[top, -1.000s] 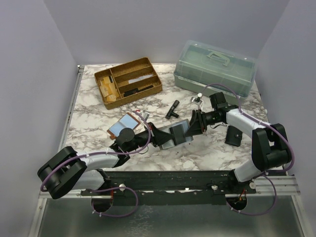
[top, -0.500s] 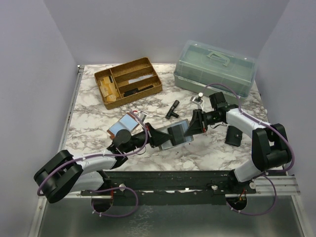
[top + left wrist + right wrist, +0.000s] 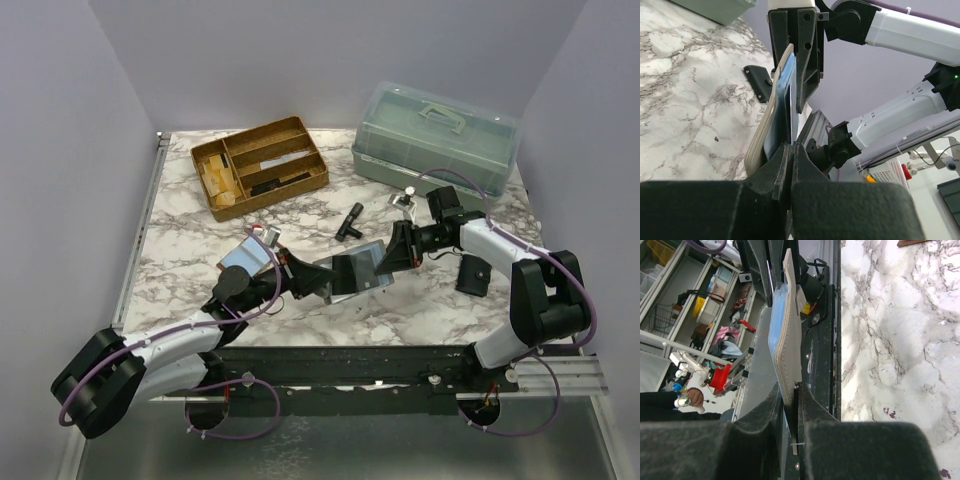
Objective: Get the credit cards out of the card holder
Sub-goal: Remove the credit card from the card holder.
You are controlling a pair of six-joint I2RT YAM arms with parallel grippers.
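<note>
1. Both arms meet over the near middle of the bench (image 3: 200, 230). The holder (image 3: 365, 268) is strung between them, one gripper at each end.
2. The left gripper (image 3: 790, 156) has its jaws clamped tight on the near edge of a black card (image 3: 785, 117). The left wrist view shows the fingers pinching the card alone, with the holder's tan cover running just outside them.
3. The right gripper (image 3: 790, 399) is closed on the opposite end of the holder, one finger on each face of the tan cover.
4. The card lies flat against the holder's inner face, black side up. How far out it sits, I cannot tell.
5. The holder is slightly tilted and looks clear of the marble, though from above I cannot be sure of the gap.
6. Left of the holder, a blue rectangle (image 3: 243, 255) with a brownish rim lies flat on the bench, partly under the left arm (image 3: 180, 335). Card or not, I cannot tell.
7. Toward the far-left corner sits a wooden tray (image 3: 262, 140), set at an angle, with small things in its compartments.
8. At the far-right corner stands a translucent green box (image 3: 435, 135) with a handle on top.
9. Between the box and the holder lies a small black piece (image 3: 350, 220).
10. A black pouch (image 3: 472, 275) rests near the right edge, just beside the right arm (image 3: 500, 240).
</note>
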